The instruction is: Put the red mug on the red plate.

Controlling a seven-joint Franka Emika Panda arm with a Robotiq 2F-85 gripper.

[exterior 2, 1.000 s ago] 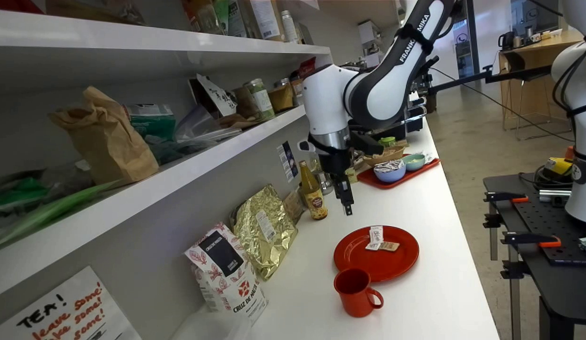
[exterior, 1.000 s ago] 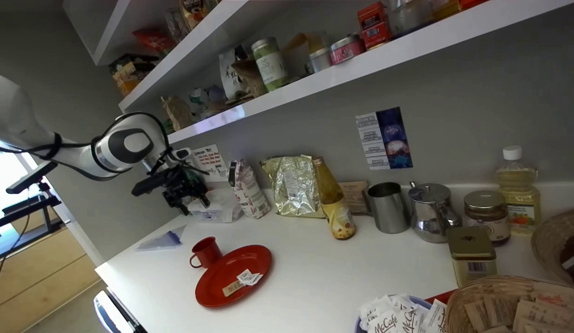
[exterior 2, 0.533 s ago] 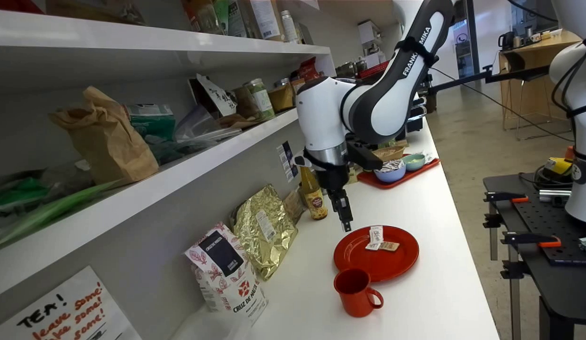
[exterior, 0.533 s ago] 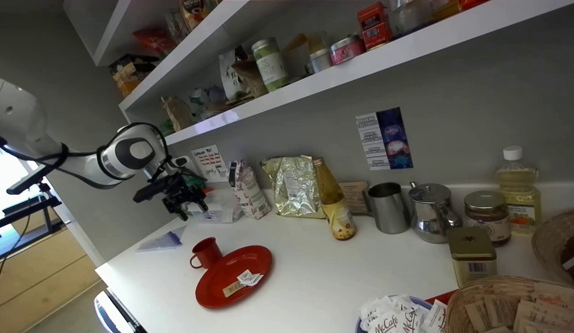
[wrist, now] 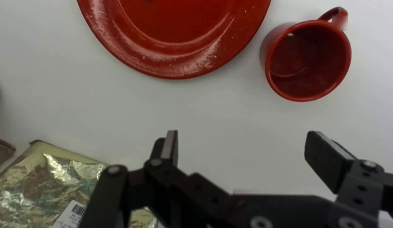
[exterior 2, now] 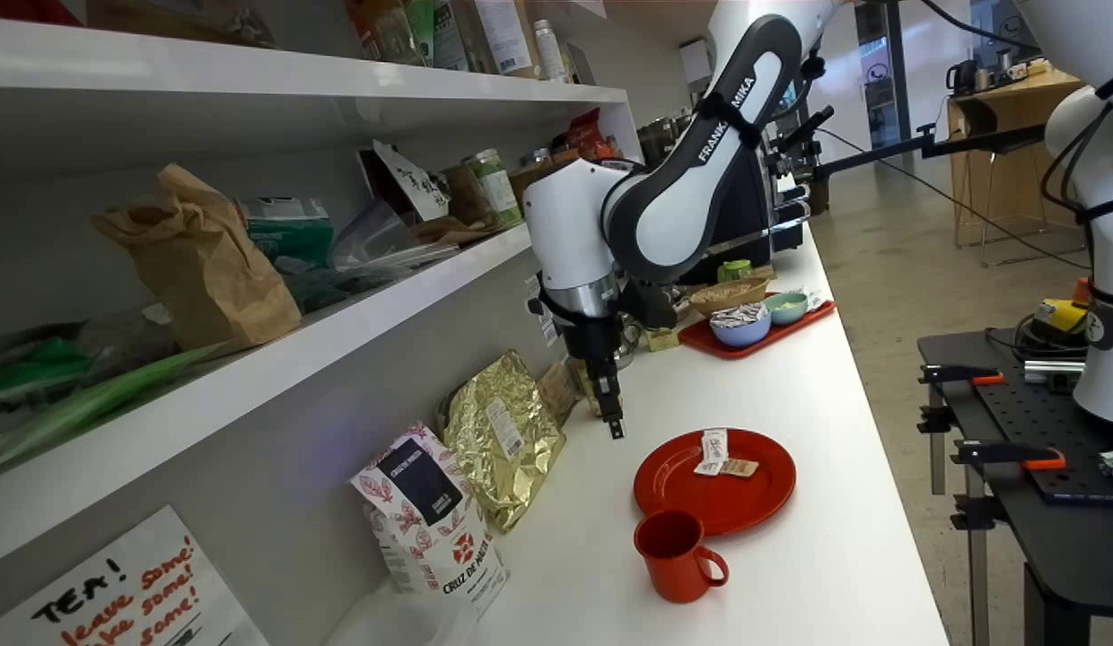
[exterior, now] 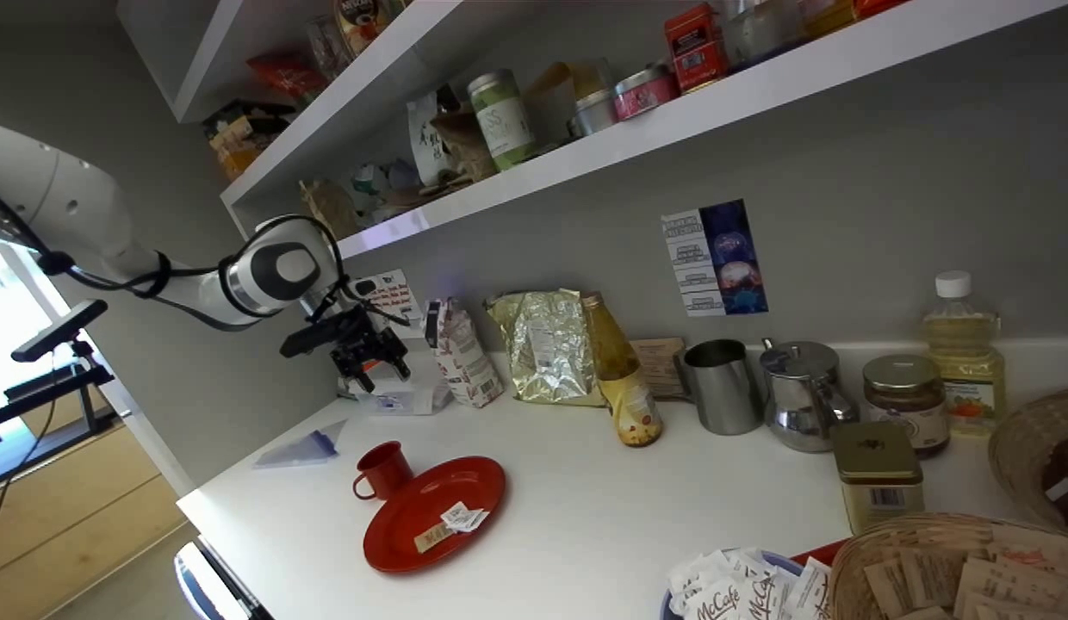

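The red mug [exterior 2: 671,565] stood upright on the white desk [exterior 2: 817,565], roughly midway between the wall edge and the front edge, its handle turned toward the front edge. It was just beside the red plate [exterior 2: 664,484], and the wrist view showed a narrow strip of desktop between the two. Of the pair, the mug was the nearer to the front corner by the grey end wall [exterior: 232,413]. The plate lay flat, with white sachets [exterior: 465,517] and a brown sachet [exterior: 433,537] on it. The gripper [wrist: 242,134] pointed down above the desk between the plate and the wall edge, apart from both mug and plate; its two fingers [wrist: 325,160] were spread wide, and white desktop showed through the gap. Along the wall edge, going away from the end wall, stood a patterned paper bag [exterior 2: 431,520], a gold foil bag [exterior: 543,349], a yellow bottle [exterior: 617,375], a steel jug [exterior: 725,392], a teapot [exterior: 799,387], a jar [exterior: 906,403] and an oil bottle [exterior: 963,344], with a gold tin [exterior: 878,478] in front of the jar. Farther from that wall than the plate, a red tray [exterior 2: 799,327] with a blue bowl [exterior 2: 740,336] and a green bowl [exterior 2: 788,314] on it reached close to the front edge.
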